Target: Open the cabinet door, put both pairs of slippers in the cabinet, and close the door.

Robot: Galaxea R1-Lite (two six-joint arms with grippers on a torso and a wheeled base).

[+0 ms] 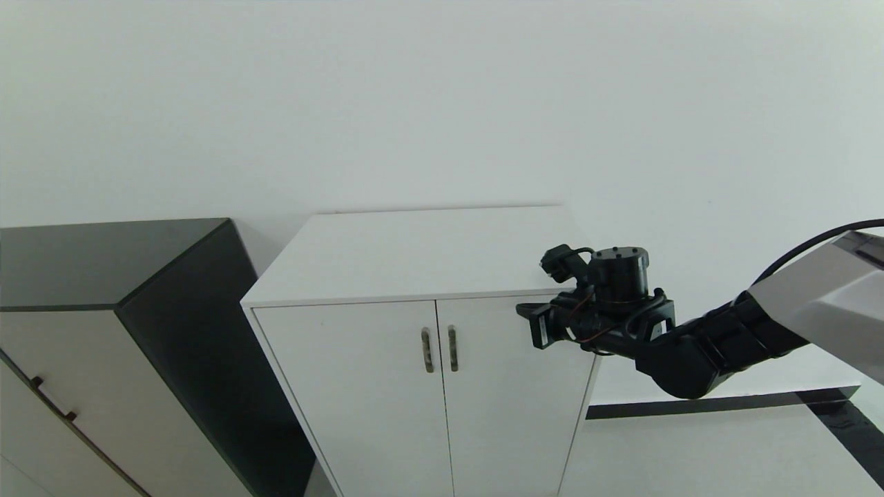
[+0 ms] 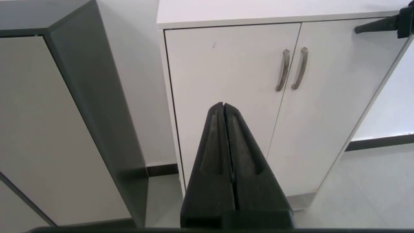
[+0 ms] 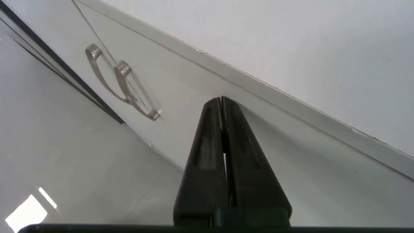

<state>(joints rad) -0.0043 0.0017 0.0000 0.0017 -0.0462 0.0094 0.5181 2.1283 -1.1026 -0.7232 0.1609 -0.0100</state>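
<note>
The white cabinet (image 1: 414,255) stands against the wall with both doors closed. Two metal handles (image 1: 440,348) sit side by side at the middle seam. My right gripper (image 1: 523,309) is shut and empty, held in front of the upper part of the right door (image 1: 511,386), to the right of the handles. In the right wrist view, the shut right gripper (image 3: 223,103) points at the door's top edge, with the handles (image 3: 123,81) off to one side. My left gripper (image 2: 224,110) is shut and empty, up at about the height of the cabinet's top and back from the left door (image 2: 226,65).
A dark cabinet (image 1: 110,262) with a pale front stands close to the left of the white one. A narrow gap (image 1: 276,386) separates them. The pale floor (image 1: 704,449) to the right has a black skirting strip (image 1: 718,404) along the wall.
</note>
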